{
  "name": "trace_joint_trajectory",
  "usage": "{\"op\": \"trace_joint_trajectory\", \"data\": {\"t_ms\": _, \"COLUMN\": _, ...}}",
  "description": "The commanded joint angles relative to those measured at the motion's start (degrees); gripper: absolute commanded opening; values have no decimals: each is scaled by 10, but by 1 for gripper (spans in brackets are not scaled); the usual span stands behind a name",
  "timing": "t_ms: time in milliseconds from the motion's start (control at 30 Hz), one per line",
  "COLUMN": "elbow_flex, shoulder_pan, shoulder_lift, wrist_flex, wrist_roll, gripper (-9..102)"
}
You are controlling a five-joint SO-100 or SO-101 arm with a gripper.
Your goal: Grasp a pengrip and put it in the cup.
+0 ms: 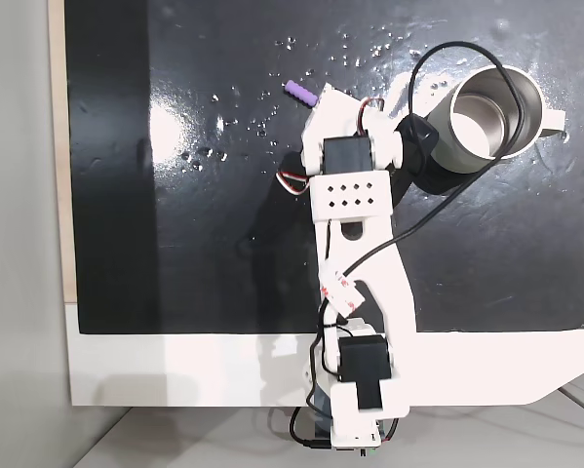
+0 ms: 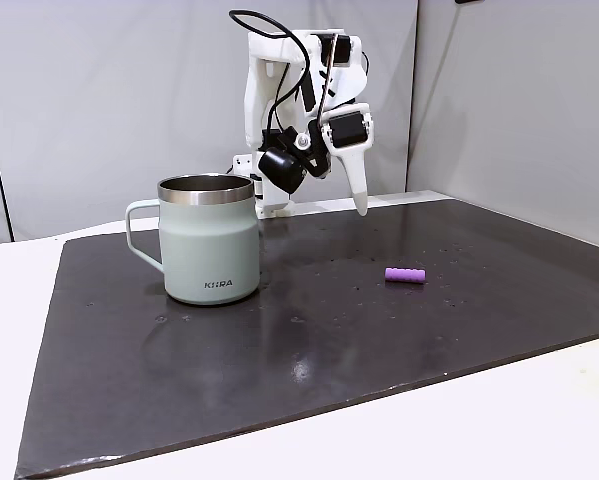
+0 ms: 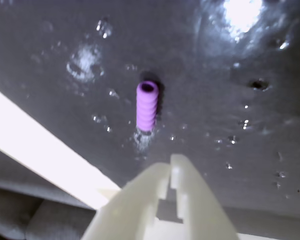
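Observation:
The pengrip is a small light-purple ribbed tube lying on the black mat, also seen as the pengrip and the pengrip. The cup is a steel mug standing upright, its handle facing left in a fixed view, cup. My white gripper hangs in the air above the mat, beyond the pengrip and apart from it. In the wrist view the gripper points at the tube from just below it, jaws together with nothing between them. From above, the gripper sits just right of the tube.
A black cable loops over the cup's mouth in a fixed view. The mat lies on a white table, whose pale edge runs well away from the pengrip. Shiny specks dot the mat.

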Motion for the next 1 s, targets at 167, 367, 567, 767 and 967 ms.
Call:
{"op": "trace_joint_trajectory", "data": {"t_ms": 167, "elbow_flex": -270, "shoulder_pan": 1, "shoulder_lift": -139, "wrist_flex": 164, "wrist_roll": 27, "gripper": 2}}
{"op": "trace_joint_trajectory", "data": {"t_ms": 367, "elbow_flex": -360, "shoulder_pan": 3, "shoulder_lift": -216, "wrist_flex": 212, "wrist_roll": 27, "gripper": 4}}
{"op": "trace_joint_trajectory", "data": {"t_ms": 567, "elbow_flex": -483, "shoulder_pan": 14, "shoulder_lift": -319, "wrist_flex": 263, "wrist_roll": 14, "gripper": 9}}
{"op": "trace_joint_trajectory", "data": {"t_ms": 767, "elbow_flex": -545, "shoulder_pan": 0, "shoulder_lift": -355, "wrist_flex": 264, "wrist_roll": -22, "gripper": 19}}
{"op": "trace_joint_trajectory", "data": {"t_ms": 967, "elbow_flex": -580, "shoulder_pan": -25, "shoulder_lift": -378, "wrist_flex": 260, "wrist_roll": -40, "gripper": 23}}
